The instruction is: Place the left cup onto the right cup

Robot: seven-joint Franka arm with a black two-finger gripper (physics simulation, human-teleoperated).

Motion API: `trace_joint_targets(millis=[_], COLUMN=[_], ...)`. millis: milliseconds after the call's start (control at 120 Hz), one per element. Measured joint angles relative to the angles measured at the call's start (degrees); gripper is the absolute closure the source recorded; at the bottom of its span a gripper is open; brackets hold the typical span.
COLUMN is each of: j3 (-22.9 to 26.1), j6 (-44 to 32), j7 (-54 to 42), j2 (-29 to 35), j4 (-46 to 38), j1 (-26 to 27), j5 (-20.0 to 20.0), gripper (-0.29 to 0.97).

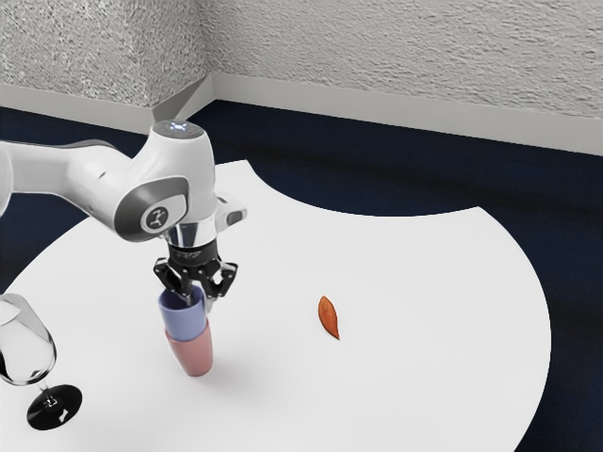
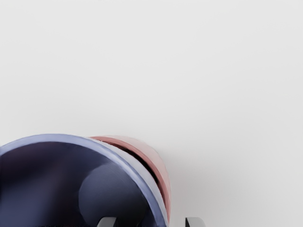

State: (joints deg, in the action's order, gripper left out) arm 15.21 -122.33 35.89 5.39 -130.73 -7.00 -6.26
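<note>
Seating blue cup (image 1: 179, 318) inside red cup (image 1: 194, 356), nearly done.
With fingers (image 2: 108, 222) released astride the rim; next, lifting straight clear.

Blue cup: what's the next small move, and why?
Probably lift the pincer straight up. The blue cup already sits upright, nested in the red cup. The fingers stand apart astride its rim, one inside and one outside, so it looks released. A sideways pull could tip the stack.
</note>
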Motion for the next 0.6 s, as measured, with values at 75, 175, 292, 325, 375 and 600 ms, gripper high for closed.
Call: trace_joint_targets(millis=[75,175,292,325,375,600], j3=[0.0,0.05,0.11,0.17,0.2,-3.71], j6=[-0.23,-0.17,0.17,0.52,1.25,10.49], j7=[0.05,0.11,0.15,0.16,0.15,-1.98], j2=[-0.12,0.11,0.57,0.64,0.86,0.79], j4=[0.13,0.88,1.97,2.7,4.0,19.74], j1=[0.0,0.05,0.09,0.06,0.1,0.01], j5=[0.01,-0.04,-0.43,-0.55,-0.69,-0.73], gripper=[0.45,0.3,0.17,0.15,0.12,0.04])
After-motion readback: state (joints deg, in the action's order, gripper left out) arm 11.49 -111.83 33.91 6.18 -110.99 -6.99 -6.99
